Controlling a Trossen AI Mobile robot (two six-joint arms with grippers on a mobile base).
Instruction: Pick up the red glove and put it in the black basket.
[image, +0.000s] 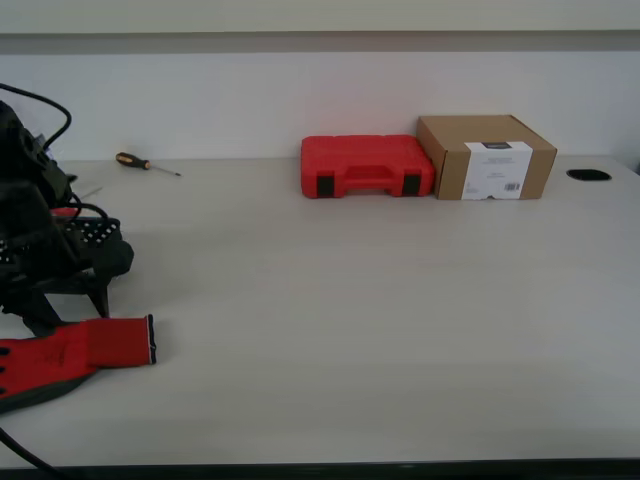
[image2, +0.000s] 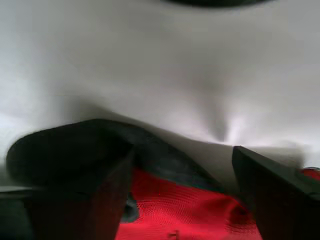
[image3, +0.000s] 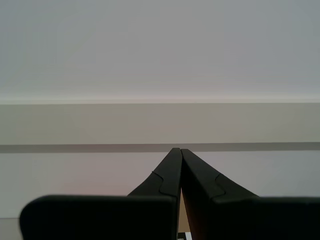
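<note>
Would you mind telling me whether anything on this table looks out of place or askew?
Nothing looks damaged or spilled. The red glove lies flat near the exterior view's left edge, outside the black basket. A lone screwdriver lies loose near the wall.

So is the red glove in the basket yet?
Not yet. The red glove lies flat on the table, outside the black basket behind it. In hand: my first gripper is open right over the glove, one finger on each side of its red knit. My second gripper is shut and empty. Left to do: close on the glove, lift it and drop it in the basket.
</note>
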